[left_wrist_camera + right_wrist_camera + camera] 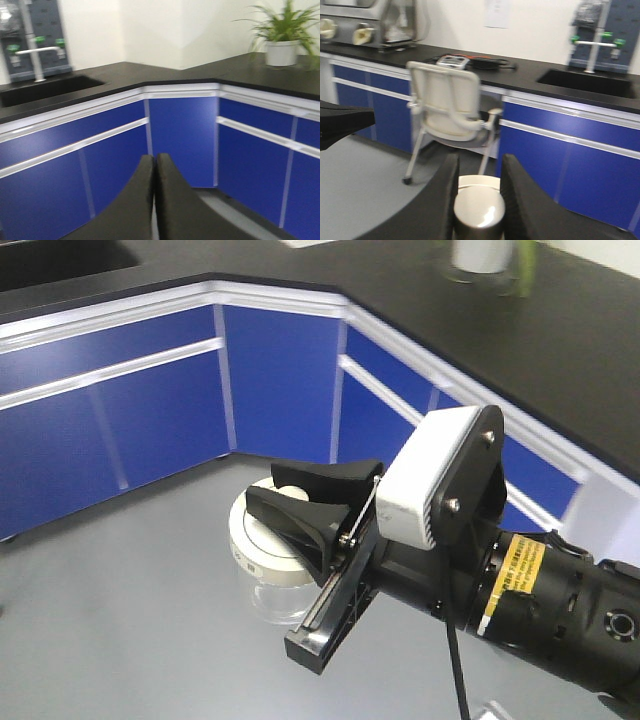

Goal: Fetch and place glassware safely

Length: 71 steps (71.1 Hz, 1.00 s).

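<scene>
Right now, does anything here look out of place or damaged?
Nothing looks spilled or broken. One oddity: the right claw holds the glass jar only at its cream lid, so the clear body seems to hang free above the grey floor. If that lid is loose, the glass might drop.

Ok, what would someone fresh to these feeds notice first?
The right gripper in the middle of the front view, its jaws closed on the cream-lidded glass jar, held out over the grey floor. Behind it, blue cabinets under a black countertop wrap around the corner. In the left wrist view, the left gripper is shut with nothing in it.
</scene>
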{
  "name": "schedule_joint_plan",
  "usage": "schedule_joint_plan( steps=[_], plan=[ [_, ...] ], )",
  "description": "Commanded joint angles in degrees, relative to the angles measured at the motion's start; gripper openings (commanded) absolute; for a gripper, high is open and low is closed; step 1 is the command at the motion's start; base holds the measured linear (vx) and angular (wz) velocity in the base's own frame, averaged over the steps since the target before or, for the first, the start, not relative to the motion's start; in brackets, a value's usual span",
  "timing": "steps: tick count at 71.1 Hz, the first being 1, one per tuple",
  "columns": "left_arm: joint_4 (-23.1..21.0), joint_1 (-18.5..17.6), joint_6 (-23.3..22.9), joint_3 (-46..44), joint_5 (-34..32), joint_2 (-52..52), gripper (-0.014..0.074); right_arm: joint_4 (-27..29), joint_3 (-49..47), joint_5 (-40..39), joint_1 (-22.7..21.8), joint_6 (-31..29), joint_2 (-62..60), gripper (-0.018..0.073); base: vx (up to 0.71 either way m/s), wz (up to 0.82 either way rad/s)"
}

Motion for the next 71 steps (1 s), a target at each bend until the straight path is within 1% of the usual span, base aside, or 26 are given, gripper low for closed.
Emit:
schedule_joint_plan(
  steps=[1,71],
  plan=[
    [-0.16,0.04,-0.54,-1.68,-4.08,0.48,-0.0007,0.78,-1.8,-5.28,0.01,-0.2,-1.66,-0.0004,0.21,-0.8],
    [-0.16,0.04,-0.54,-1.68,-4.08,0.48,-0.0007,0.78,-1.8,-5.28,0.01,-0.2,-1.66,-0.0004,0.19,-0.71]
  ],
)
